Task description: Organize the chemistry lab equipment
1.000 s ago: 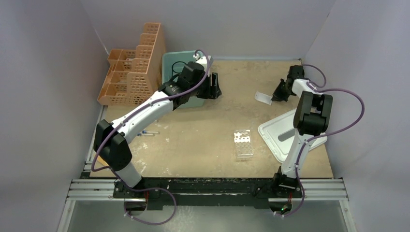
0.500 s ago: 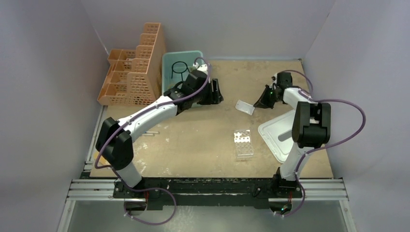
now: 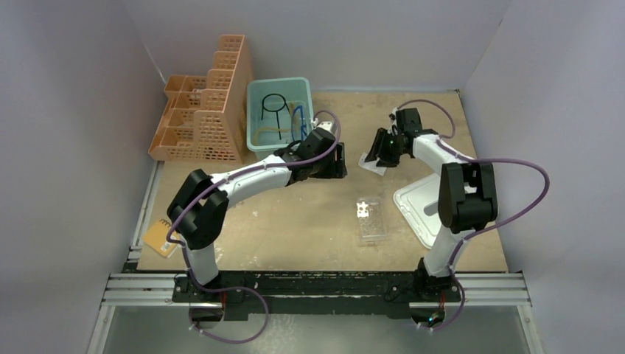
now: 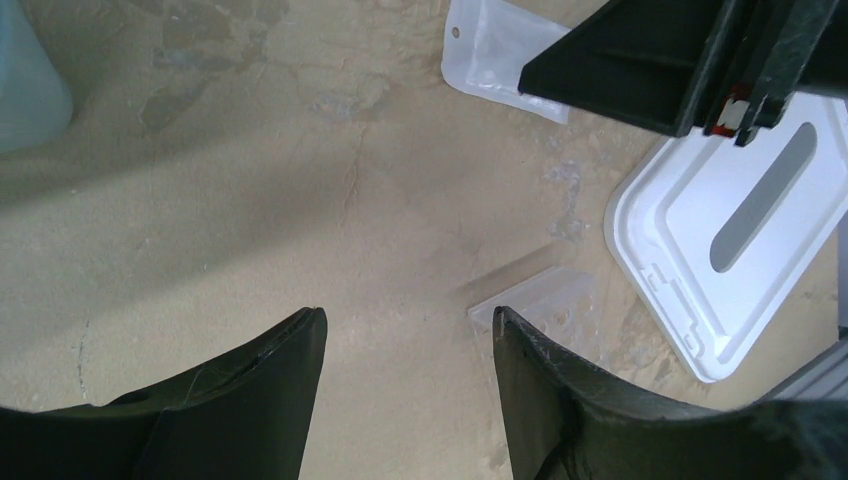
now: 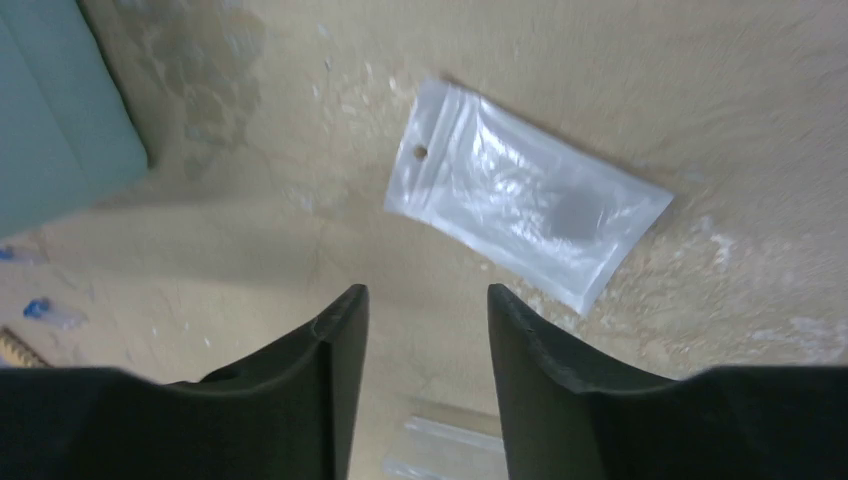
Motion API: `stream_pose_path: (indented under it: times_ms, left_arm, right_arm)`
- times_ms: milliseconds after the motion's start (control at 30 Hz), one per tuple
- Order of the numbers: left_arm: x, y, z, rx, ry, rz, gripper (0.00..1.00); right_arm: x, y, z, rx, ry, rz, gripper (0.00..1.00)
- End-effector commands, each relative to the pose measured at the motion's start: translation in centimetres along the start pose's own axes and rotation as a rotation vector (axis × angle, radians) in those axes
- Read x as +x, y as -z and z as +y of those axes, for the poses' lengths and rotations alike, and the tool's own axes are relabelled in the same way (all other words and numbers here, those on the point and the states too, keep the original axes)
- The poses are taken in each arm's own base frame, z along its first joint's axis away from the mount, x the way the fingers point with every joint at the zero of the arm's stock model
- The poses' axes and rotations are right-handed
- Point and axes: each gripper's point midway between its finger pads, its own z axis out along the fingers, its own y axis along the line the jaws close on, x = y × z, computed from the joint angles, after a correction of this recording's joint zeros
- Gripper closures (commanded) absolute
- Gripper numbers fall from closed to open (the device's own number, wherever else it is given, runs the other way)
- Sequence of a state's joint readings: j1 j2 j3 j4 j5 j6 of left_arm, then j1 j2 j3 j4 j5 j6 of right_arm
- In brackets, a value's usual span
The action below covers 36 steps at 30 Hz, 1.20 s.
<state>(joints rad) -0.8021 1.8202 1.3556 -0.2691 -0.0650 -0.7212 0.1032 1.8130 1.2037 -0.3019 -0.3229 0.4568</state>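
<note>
Overhead view of a two-arm robot at a worn, mottled tan table [image 3: 295, 221]. A second ago the right gripper [image 5: 425, 300] was pinched shut on a small clear plastic zip-top bag [image 5: 525, 215] out near the table's far right edge. It has since swung the bag in toward the middle and let go. The bag now lies flat on the tabletop, glossy and crinkled, with a punched hang-hole in its white header strip. The black fingers stand apart just short of it with nothing between them. So one small item has been brought nearer the bin but is not yet stowed — it probably needs one more pick.

The left gripper [image 4: 408, 320] has moved off the pale teal plastic bin [image 3: 278, 80] and hovers over the tabletop beside the bag, jaws spread and empty. With that arm out of the way, the bin shows a black wire ring with stem [image 3: 274, 102] and a loop of amber hose [image 3: 267, 133] already inside.

Nearer the robot, a clear moulded tube rack [image 3: 371, 220] with rows of holes lies on the table, next to a smooth white plastic lid [image 3: 413, 206] with rounded corners. An orange lattice basket rack [image 3: 203, 110] stands left of the bin, and a small orange notepad [image 3: 161, 237] lies at the near left edge.
</note>
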Motion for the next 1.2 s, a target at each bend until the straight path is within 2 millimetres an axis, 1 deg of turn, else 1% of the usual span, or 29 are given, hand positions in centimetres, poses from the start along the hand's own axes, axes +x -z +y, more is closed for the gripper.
stream_pose_path:
  times_ms: [0, 133, 167, 333, 467, 533, 600, 667, 733, 800, 867, 933, 1067, 1100, 1167]
  left_arm:
    - [-2.2, 0.6, -0.7, 0.012, 0.012, -0.096, 0.39]
    - [-1.9, 0.6, -0.5, 0.008, 0.013, -0.089, 0.39]
    - [-1.8, 0.7, -0.4, 0.005, 0.012, -0.089, 0.39]
    - [-1.9, 0.8, 0.1, -0.015, -0.004, -0.096, 0.39]
    - [-2.1, 0.5, 0.4, -0.03, -0.024, -0.106, 0.39]
    - [-1.9, 0.2, 0.6, -0.034, -0.03, -0.106, 0.39]
    - [-2.0, 0.0, 0.8, -0.043, -0.034, -0.113, 0.38]
    - [-2.2, -0.2, 0.9, -0.049, -0.035, -0.122, 0.38]
    - [-2.3, -0.3, 1.1, -0.059, -0.034, -0.132, 0.38]
    - [-2.4, -0.5, 1.3, -0.066, -0.029, -0.142, 0.38]
    - [-2.5, -0.7, 1.3, -0.067, -0.024, -0.151, 0.38]
    - [-2.5, -0.9, 1.2, -0.059, -0.016, -0.156, 0.38]
    - [-2.3, -1.5, 0.9, -0.033, 0.016, -0.157, 0.37]
    - [-2.1, -1.7, 0.7, -0.024, 0.026, -0.154, 0.37]
    - [-1.8, -2.2, 0.5, -0.006, 0.052, -0.151, 0.37]
  right_arm:
    - [-4.4, 1.0, -1.5, 0.185, 0.092, -0.13, 0.44]
    - [-5.5, 0.2, -3.1, 0.278, 0.097, -0.137, 0.3]
    - [-5.5, 0.0, -3.6, 0.305, 0.099, -0.13, 0.29]
    - [-5.0, -1.0, -4.6, 0.372, 0.119, -0.08, 0.28]
    - [-4.2, -1.2, -3.7, 0.384, 0.151, -0.048, 0.28]
    - [-3.5, -1.8, -3.4, 0.384, 0.164, -0.012, 0.29]
    - [-2.7, -2.5, -3.7, 0.404, 0.161, 0.024, 0.32]
    - [-2.2, -3.2, -4.0, 0.415, 0.156, 0.054, 0.36]
    - [-1.8, -3.8, -4.5, 0.434, 0.149, 0.074, 0.43]
    - [-1.3, -4.1, -4.9, 0.442, 0.141, 0.083, 0.55]
    - [-1.0, -4.2, -4.8, 0.428, 0.13, 0.08, 0.67]
    - [-1.0, -4.1, -4.3, 0.403, 0.126, 0.07, 0.79]
    - [-0.7, -3.9, -3.4, 0.345, 0.129, 0.071, 0.96]
    - [-0.4, -4.1, -2.9, 0.311, 0.132, 0.082, 1.0]
    - [0.5, -4.4, -2.4, 0.259, 0.13, 0.106, 1.0]
